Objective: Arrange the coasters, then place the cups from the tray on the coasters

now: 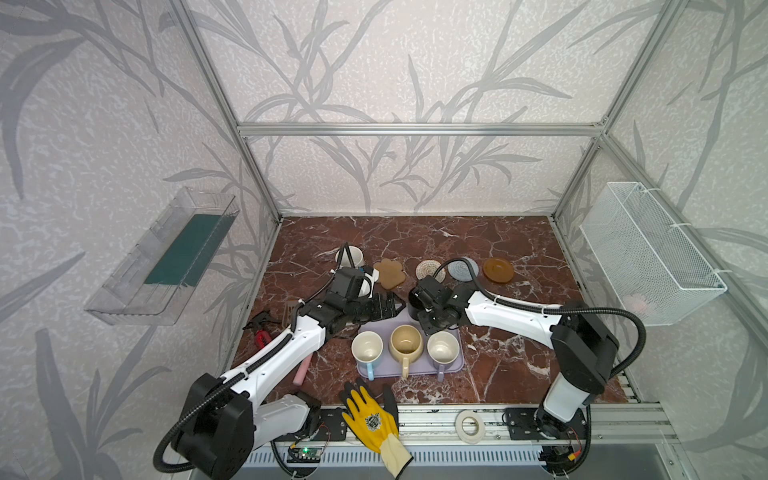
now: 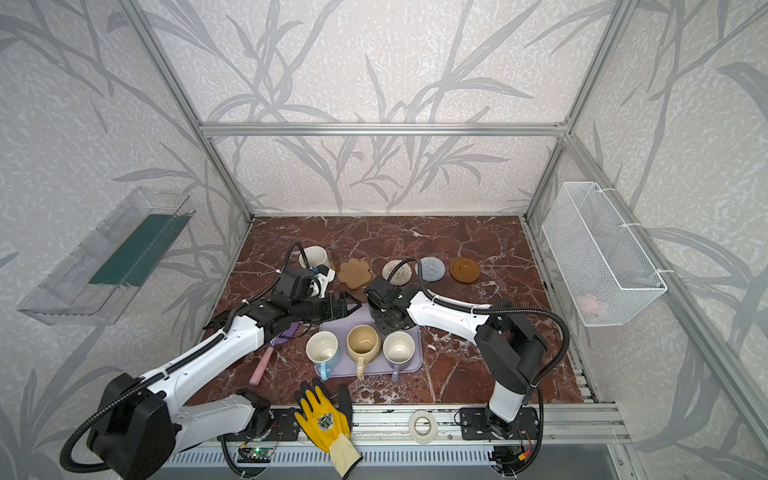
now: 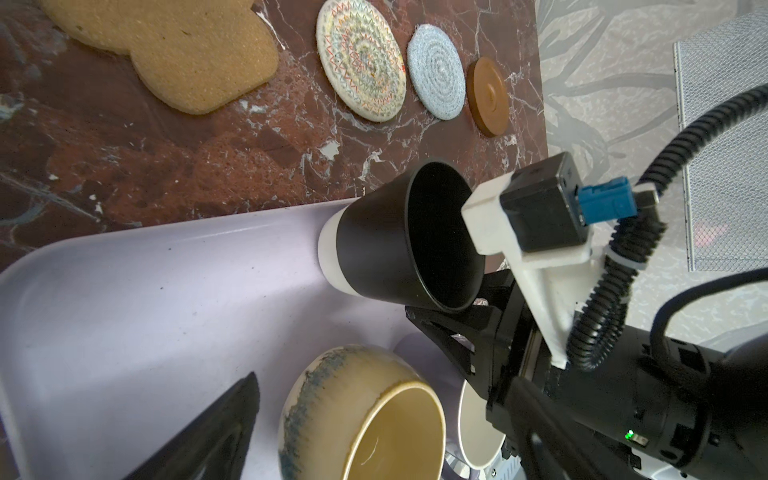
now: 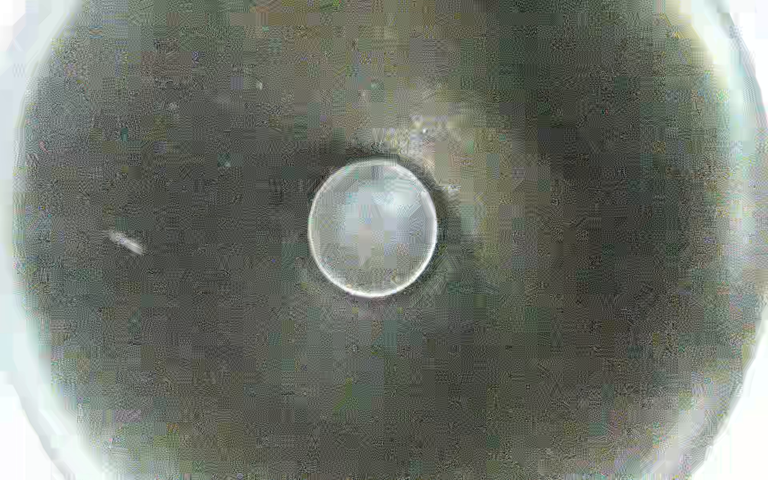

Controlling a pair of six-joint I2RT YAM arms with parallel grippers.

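Both top views: I see the right pincer [image 1: 430,322] clamped on the black mug [image 1: 413,307] at the middle of the tray's [image 1: 459,365] far edge; left pincer [image 1: 388,307] gapes wide just beside. Left wrist: mug upright, base by tray rim. Right wrist: blocky murk, probably the mug's inside.

Yellow glove [image 1: 370,419] and white tape roll [image 1: 459,427] lie at the front edge; wire basket [image 1: 648,257] on the wall.
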